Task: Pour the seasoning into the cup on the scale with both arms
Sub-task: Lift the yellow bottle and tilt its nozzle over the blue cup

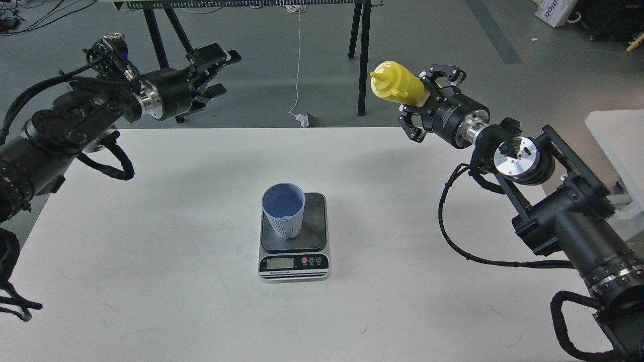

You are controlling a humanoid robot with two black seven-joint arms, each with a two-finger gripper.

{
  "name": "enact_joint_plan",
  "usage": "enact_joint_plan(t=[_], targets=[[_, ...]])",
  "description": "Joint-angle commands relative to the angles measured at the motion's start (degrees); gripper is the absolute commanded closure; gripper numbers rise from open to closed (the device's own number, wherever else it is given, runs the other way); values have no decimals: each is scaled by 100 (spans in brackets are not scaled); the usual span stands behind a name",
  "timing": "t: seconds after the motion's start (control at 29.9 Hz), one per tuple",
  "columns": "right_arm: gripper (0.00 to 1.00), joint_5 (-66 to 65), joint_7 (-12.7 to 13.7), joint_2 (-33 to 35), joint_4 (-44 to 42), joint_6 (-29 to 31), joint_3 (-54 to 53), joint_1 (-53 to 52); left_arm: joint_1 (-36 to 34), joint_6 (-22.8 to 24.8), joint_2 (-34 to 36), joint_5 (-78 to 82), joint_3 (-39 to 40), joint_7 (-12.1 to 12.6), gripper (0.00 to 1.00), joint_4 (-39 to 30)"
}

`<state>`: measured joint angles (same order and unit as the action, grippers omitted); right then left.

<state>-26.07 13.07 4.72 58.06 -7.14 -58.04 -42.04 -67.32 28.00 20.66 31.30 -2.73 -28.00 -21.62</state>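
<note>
- Head view: the right pincer point(420, 103) is closed round the body of the yellow plastic squeeze bottle of seasoning point(397, 86), held high and well off to the right of the scale, lying nearly level with its pointed nozzle aimed left.
- The left pincer point(217, 70) hangs raised at the far left with its fingers spread and nothing between them.
- The light blue tapered plastic cup point(284, 211) stands upright on the dark platform of the small silver-fronted digital kitchen scale point(294, 236), toward its left side; the scale sits mid-way across the white counter point(151, 261).
- Handling, as I judge it: the bottle is light and soft-walled — a firm squeeze would push seasoning out, so mid-body is the sensible hold.
- The cup looks light and easily tipped — the nozzle should stay clear of its rim.
</note>
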Motion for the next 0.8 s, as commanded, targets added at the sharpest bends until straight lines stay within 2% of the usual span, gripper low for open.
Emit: enact_joint_plan(t=[0.0,0.27,0.47,0.77], targets=[[98,-933,-68,-444,83,-682,546,-111,8,0,0,-19,18,0,1,9],[98,-1426,-42,-472,-127,-1570,2277,-796,26,0,-53,-28,27,0,1,18],[98,-1497,72,-472,-532,-1615,3043,-1095,34,0,-44,-19,18,0,1,35],[98,-1374,283,-472,-594,-1562,3044,-1218,34,0,35,-19,9,0,1,35]])
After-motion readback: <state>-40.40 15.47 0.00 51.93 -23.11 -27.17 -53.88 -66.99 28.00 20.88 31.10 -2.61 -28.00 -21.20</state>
